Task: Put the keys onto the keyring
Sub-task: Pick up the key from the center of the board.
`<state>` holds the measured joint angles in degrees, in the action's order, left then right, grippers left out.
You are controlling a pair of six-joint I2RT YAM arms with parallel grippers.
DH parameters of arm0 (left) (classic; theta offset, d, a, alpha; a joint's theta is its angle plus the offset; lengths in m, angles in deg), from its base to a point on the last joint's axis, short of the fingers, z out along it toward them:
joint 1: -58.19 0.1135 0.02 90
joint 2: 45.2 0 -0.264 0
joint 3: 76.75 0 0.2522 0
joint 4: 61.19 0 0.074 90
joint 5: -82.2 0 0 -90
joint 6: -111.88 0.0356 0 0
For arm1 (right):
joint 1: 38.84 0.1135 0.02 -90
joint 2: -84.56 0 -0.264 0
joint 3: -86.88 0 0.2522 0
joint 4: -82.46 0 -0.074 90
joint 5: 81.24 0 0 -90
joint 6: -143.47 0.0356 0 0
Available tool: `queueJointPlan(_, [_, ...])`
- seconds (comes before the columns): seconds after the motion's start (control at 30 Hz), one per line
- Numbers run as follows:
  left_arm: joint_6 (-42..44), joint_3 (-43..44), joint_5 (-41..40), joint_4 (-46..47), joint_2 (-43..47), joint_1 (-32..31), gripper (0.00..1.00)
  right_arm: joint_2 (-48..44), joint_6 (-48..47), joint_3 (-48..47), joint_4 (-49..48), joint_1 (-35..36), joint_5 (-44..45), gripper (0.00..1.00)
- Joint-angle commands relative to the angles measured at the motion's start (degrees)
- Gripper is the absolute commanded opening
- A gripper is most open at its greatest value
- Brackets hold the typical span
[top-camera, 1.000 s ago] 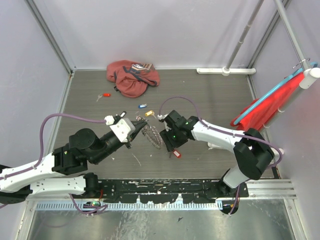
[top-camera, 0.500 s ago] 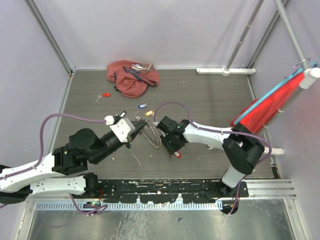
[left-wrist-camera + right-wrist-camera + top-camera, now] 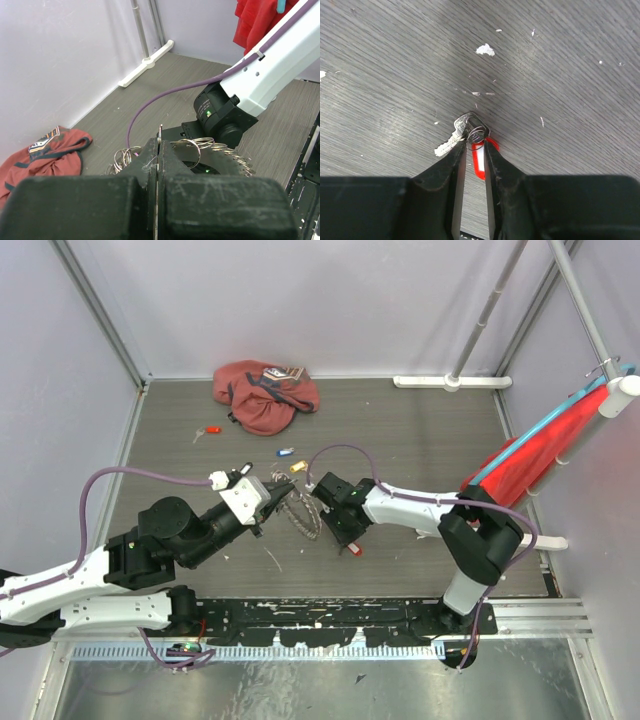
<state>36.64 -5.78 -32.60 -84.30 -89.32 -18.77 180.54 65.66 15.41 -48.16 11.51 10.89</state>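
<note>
The keyring (image 3: 301,511), a loop of many small linked silver rings, hangs at mid-table with my left gripper (image 3: 279,496) shut on it. In the left wrist view a thin metal ring edge sticks up between the pressed jaws of that left gripper (image 3: 160,146), and the keyring (image 3: 220,152) fans out to the right. My right gripper (image 3: 346,538) points down at a key with a red tag (image 3: 478,161) and silver blade (image 3: 449,143) lying on the floor. The right gripper (image 3: 475,146) straddles the tag, its jaws narrow but still apart.
A red key (image 3: 210,430), a blue key (image 3: 286,451) and a yellow key (image 3: 298,467) lie loose on the floor behind the arms. A reddish cloth bag (image 3: 265,395) sits at the back. Red cloth (image 3: 535,455) hangs at the right wall.
My right arm moved left and down over the red-tagged key, and its jaws narrowed around the tag. The left gripper kept still with the keyring.
</note>
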Motion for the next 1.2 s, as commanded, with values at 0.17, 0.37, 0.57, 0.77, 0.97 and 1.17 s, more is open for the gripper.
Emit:
queueJointPlan(0.17, [0.29,0.01,-0.01,2.66,0.52,0.15,0.00,0.44,-0.13,-2.13,-0.37,0.19,1.88,0.15])
queueJointPlan(0.37, [0.35,-0.06,0.03,2.92,0.39,0.15,0.00,-2.02,0.03,-2.00,-0.33,0.26,3.50,0.01])
queueJointPlan(0.57, [0.35,0.05,0.14,2.84,0.25,0.15,0.00,-9.77,-0.63,-1.22,0.23,0.19,4.72,0.01])
queueJointPlan(0.77, [0.01,0.01,0.52,2.75,0.27,0.13,0.00,-23.77,-3.46,-0.73,-0.43,-0.42,1.24,0.01])
queueJointPlan(0.97, [-0.26,0.09,1.70,3.14,0.05,0.15,0.00,-38.13,-8.54,-1.91,-1.45,-1.22,-5.60,0.01])
queueJointPlan(1.17, [0.00,0.05,6.22,4.16,-0.18,0.11,0.00,-48.32,-13.04,-4.96,-3.02,-1.22,-15.84,0.01])
